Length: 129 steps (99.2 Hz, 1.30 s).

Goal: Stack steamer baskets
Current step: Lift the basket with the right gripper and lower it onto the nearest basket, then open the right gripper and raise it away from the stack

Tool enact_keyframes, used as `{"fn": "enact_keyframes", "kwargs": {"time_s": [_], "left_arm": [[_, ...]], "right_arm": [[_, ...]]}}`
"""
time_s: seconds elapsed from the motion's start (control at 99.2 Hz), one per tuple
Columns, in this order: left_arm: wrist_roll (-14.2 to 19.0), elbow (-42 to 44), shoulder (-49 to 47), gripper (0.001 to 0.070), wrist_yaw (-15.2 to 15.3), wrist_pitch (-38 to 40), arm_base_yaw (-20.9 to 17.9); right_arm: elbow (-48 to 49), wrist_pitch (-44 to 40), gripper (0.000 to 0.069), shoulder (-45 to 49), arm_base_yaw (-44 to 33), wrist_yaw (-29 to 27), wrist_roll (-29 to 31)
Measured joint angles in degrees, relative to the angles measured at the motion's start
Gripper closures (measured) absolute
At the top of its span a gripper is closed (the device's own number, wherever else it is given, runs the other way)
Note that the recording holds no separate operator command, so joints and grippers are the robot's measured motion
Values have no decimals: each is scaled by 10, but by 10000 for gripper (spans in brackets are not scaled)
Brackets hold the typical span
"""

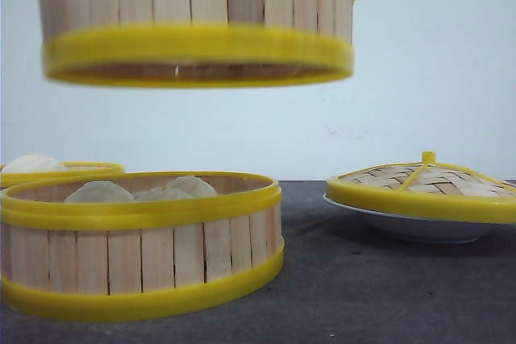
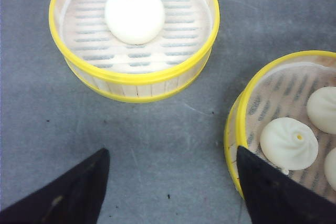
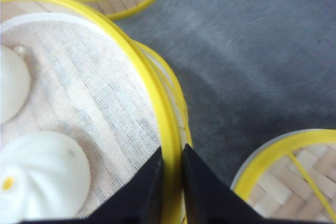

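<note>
While the right gripper's black fingers clamp the yellow rim of a slat-walled round steamer basket, it hangs at the front view's upper left above a second bun-filled basket. The left gripper hovers with fingers apart. That thin single-edge pinch could let the basket tilt or land off-centre on the lower rim.

Three steamer baskets: one aloft above a second on the table, a third behind that second one. Just right of the second basket, one woven lid on one white plate.

A woven bamboo lid rests on a white plate on the dark grey table.
</note>
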State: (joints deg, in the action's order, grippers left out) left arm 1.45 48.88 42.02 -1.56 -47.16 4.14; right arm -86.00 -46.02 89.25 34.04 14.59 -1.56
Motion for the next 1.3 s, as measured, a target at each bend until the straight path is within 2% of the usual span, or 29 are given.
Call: {"fn": "enact_keyframes", "kwargs": {"time_s": [0.101, 0.343, 0.666, 0.988, 1.301], "left_arm": [[0, 0, 0, 242, 0, 0, 0], [0, 0, 0, 242, 0, 0, 0], [0, 0, 0, 242, 0, 0, 0], [0, 0, 0, 242, 0, 0, 0], [0, 0, 0, 242, 0, 0, 0]], "right_arm": [[22, 49, 660, 1, 10, -3, 2], [22, 94, 660, 21, 26, -7, 14], [22, 111, 660, 88, 31, -9, 20], [22, 147, 660, 115, 35, -9, 21], [22, 131, 660, 132, 35, -19, 25]]}}
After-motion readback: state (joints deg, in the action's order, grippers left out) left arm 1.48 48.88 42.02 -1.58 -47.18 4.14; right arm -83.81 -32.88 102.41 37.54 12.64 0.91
